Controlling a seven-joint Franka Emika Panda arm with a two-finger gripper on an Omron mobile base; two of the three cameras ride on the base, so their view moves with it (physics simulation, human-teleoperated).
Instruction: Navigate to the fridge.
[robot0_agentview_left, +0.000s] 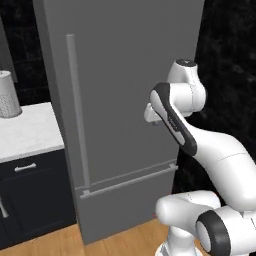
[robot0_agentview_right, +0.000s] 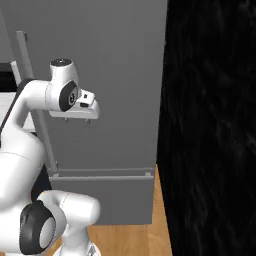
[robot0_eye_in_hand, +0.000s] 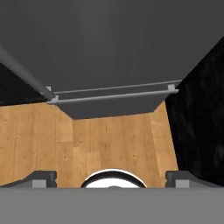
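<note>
Fridge (robot0_agentview_left: 125, 100) stands just ahead of the jaws; jaws spread wide, empty.

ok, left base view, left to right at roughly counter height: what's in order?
perforated metal canister → white countertop → fridge's vertical bar handle → fridge door face → robot arm → black wall.

The tall matte-grey fridge (robot0_agentview_left: 125, 100) blocks the way straight ahead, a black speckled wall (robot0_agentview_right: 210, 125) closes its right side, and bare wooden floor (robot0_eye_in_hand: 113, 140) lies open below.
</note>
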